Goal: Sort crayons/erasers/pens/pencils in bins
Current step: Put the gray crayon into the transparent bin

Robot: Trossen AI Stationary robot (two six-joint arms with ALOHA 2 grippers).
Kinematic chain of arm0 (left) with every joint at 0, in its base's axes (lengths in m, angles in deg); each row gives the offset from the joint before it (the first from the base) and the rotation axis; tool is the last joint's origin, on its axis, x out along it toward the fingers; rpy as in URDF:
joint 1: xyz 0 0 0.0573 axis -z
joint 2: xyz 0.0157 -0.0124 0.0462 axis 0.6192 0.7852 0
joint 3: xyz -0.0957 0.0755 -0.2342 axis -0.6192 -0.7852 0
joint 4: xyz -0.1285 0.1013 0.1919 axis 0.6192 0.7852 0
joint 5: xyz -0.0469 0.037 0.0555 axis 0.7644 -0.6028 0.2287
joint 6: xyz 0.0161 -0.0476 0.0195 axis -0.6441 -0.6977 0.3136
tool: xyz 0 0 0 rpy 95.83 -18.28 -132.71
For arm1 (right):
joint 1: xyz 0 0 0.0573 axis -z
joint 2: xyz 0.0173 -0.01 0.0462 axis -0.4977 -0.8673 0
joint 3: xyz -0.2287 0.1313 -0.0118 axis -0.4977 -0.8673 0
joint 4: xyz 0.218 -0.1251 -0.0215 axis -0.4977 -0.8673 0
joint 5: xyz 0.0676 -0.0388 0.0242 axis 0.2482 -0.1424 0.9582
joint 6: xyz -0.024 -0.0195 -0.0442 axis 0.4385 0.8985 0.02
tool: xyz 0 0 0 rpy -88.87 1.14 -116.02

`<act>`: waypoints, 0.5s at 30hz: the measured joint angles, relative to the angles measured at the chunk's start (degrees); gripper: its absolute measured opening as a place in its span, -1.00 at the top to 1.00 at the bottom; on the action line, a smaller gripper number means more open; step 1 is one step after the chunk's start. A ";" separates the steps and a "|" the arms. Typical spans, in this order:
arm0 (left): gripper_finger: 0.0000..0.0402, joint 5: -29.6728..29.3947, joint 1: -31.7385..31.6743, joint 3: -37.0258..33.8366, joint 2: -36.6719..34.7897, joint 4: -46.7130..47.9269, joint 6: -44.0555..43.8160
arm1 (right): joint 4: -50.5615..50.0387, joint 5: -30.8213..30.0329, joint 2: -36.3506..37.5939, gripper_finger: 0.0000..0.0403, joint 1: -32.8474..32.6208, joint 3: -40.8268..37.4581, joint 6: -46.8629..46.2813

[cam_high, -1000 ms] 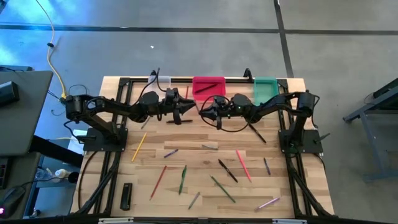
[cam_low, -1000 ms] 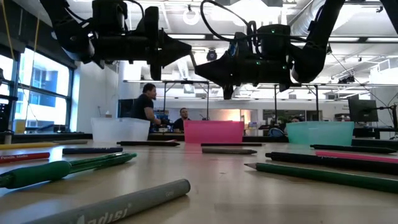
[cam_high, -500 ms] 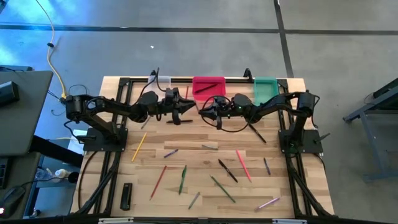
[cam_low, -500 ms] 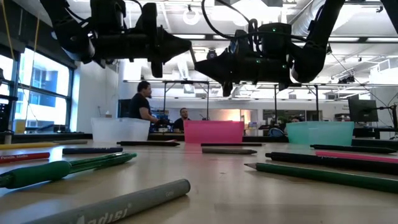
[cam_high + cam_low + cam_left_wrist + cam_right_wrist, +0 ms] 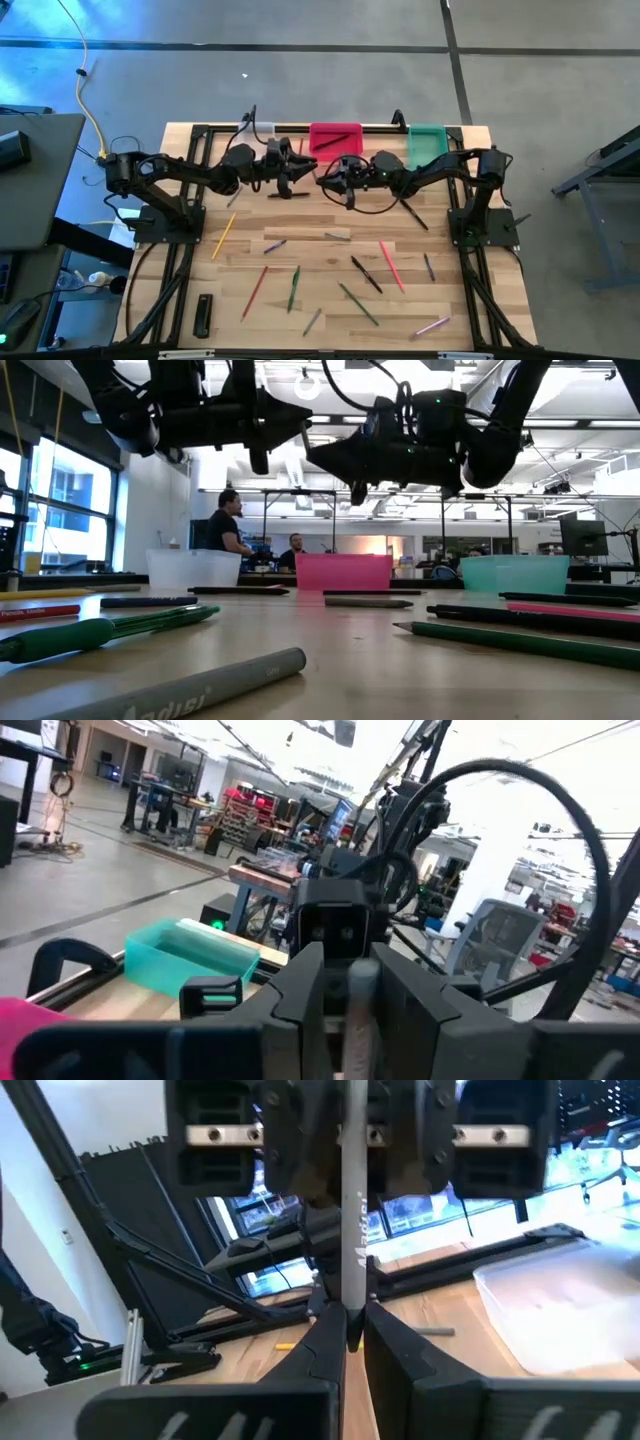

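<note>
Both grippers meet tip to tip above the table, before the pink bin. The right gripper pinches one grey crayon; the left gripper is open around it.

three bins, about thirteen loose sticks, two arms

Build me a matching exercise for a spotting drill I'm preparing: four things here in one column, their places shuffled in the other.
Things:
1. clear bin
2. green bin
3. flat black bar
4. grey stick

Places (as the high view shows the table):
A. bottom left
B. in the air, gripped by the right arm
C. top edge, left part
D. top edge, right part

Pairs: 1-C, 2-D, 3-A, 4-B
</note>
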 joint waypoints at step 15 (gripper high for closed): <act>0.82 -0.02 0.99 0.00 -0.02 -0.47 2.44 | -0.17 -0.89 0.00 0.94 -0.13 2.05 0.22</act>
